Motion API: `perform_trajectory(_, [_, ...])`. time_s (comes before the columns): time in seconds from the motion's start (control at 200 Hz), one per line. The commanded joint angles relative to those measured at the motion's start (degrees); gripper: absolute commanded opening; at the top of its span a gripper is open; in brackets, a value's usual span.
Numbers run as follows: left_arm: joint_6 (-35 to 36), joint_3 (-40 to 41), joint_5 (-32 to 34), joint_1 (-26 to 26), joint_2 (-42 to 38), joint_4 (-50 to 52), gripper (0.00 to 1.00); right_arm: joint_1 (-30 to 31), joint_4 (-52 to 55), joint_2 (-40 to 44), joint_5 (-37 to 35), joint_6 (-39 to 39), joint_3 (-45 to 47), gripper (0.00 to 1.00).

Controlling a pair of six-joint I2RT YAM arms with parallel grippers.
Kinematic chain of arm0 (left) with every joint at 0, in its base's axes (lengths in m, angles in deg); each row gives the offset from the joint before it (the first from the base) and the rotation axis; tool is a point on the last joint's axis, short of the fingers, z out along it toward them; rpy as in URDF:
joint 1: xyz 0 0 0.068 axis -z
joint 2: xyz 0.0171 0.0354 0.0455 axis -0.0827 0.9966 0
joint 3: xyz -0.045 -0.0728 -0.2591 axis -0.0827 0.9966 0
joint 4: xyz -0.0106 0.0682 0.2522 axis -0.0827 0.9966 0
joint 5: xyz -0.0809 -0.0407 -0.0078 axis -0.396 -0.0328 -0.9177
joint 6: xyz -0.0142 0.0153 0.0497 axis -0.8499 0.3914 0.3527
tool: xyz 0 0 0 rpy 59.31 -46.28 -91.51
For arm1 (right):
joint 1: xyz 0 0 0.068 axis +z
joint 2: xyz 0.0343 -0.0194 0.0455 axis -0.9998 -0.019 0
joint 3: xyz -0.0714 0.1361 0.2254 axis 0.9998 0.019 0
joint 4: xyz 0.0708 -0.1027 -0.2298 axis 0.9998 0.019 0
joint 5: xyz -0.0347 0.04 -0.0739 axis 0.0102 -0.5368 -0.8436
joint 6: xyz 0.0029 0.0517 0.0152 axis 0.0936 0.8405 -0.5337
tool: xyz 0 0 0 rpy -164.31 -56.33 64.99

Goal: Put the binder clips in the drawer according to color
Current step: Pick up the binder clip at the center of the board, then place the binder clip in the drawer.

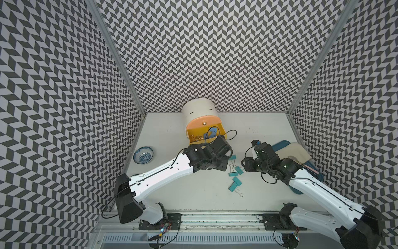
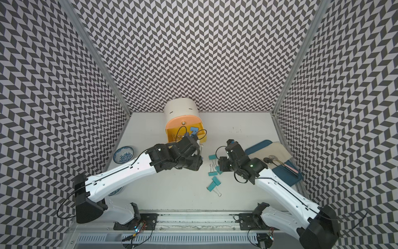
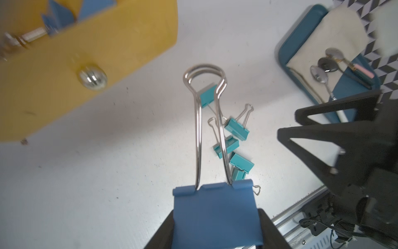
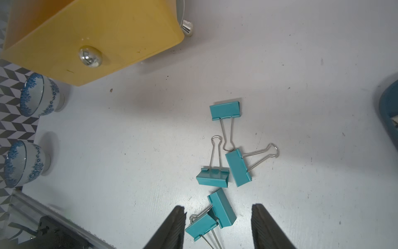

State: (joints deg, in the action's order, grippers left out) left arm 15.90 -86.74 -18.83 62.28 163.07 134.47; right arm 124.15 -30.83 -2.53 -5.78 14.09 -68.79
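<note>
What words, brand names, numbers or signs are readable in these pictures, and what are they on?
None can be read.
The cabinet, its yellow drawer, the teal binder clips, the blue binder clip, the tray and the bowls show no lettering; the bowls' blue marks are a floral pattern.
The circuit boards by the arm bases are too small to read.

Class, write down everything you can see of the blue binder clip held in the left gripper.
The blue binder clip has a matte sky-blue folded body, metal by its look, and two shiny silver wire loop handles lying together and pointing straight away from the left gripper. The black jaws pinch its body from both sides; nothing else touches it. It hangs above the white table, near the open yellow drawer.
</note>
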Motion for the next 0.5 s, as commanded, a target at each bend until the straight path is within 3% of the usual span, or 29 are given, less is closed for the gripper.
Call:
perform_trajectory(0.0, [6.7,-6.4,3.9,-3.8,2.5,6.9,0.34,-0.8,-3.4,-1.8,2.5,-2.0,-0.9,0.53])
perform_trajectory(0.215, [16.4,-13.0,6.0,-12.8,6.5,5.7,0.35,-1.0,-5.1,-6.5,3.9,-2.3,-5.6,0.52])
perform_trajectory(0.496, [24.6,-12.4,9.3,-21.1,10.4,1.3,0.36,-1.2,-5.6,-13.4,6.1,-2.8,-12.9,0.52])
